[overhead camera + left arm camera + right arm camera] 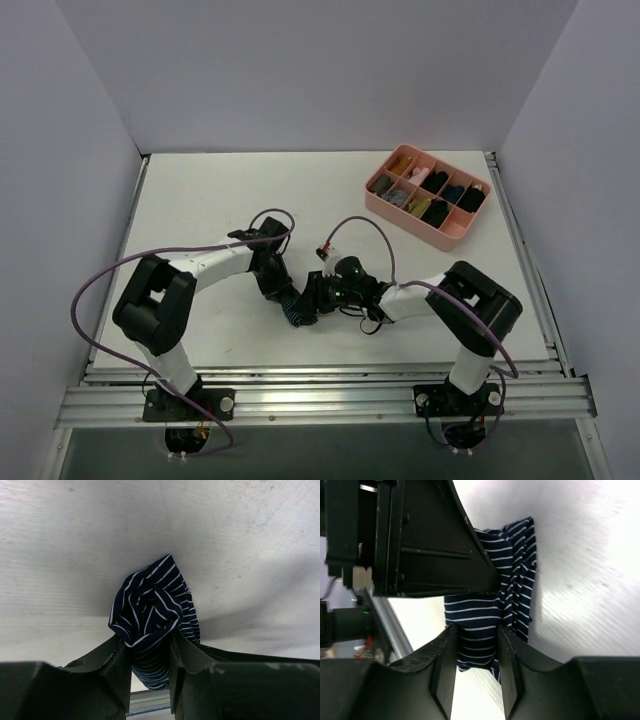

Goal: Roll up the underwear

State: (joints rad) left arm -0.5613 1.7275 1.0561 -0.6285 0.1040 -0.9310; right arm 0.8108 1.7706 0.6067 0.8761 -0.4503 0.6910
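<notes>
Top view: the underwear point(294, 309) lies mid-table point(200, 200), my left hand point(274, 287) at its 10 o'clock and my right hand point(318, 296) at 2. Left wrist: I pinch the roll, its axis pointing toward 12. Right wrist: cloth fills my fingers' gap, but I cannot tell if it is clamped.

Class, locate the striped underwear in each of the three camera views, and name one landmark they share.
Top external: the underwear lies low centre on the white table.
Left wrist: the underwear is centre, bunched, its lower end between the fingers.
Right wrist: the underwear is centre, running down between the fingers.
Shared landmark: the white table under it.
</notes>
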